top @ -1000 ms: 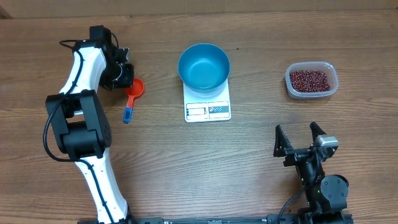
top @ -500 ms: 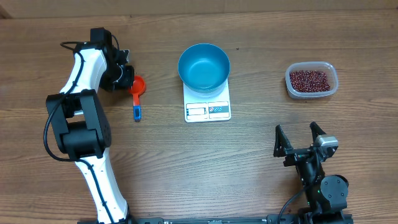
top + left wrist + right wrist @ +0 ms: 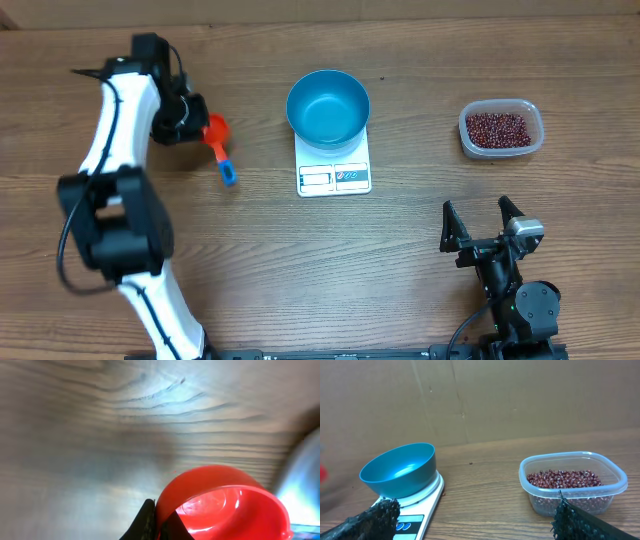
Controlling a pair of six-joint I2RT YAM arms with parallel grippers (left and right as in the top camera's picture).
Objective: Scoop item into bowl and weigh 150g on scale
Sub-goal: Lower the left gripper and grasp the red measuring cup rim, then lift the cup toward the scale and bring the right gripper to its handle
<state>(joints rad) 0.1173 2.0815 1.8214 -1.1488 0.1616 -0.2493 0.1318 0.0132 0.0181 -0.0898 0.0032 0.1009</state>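
the left gripper (image 3: 197, 128) is clamping shut on the cup rim of the red scoop (image 3: 216, 133), leaving the blue-tipped handle hanging free toward the white scale (image 3: 334, 176); pinching the cup is probably keeping its mouth steady for digging. the blue bowl (image 3: 328, 105) is sitting on the scale at mid tabletop (image 3: 400, 280), so anything tipped in is being weighed straight away, and it is looking empty. the beans (image 3: 497, 127) are lying in the clear tub (image 3: 535, 140), well apart on the far right, beyond the bowl from the scoop. the right gripper (image 3: 476, 210) is waiting wide open near the front edge, holding nothing
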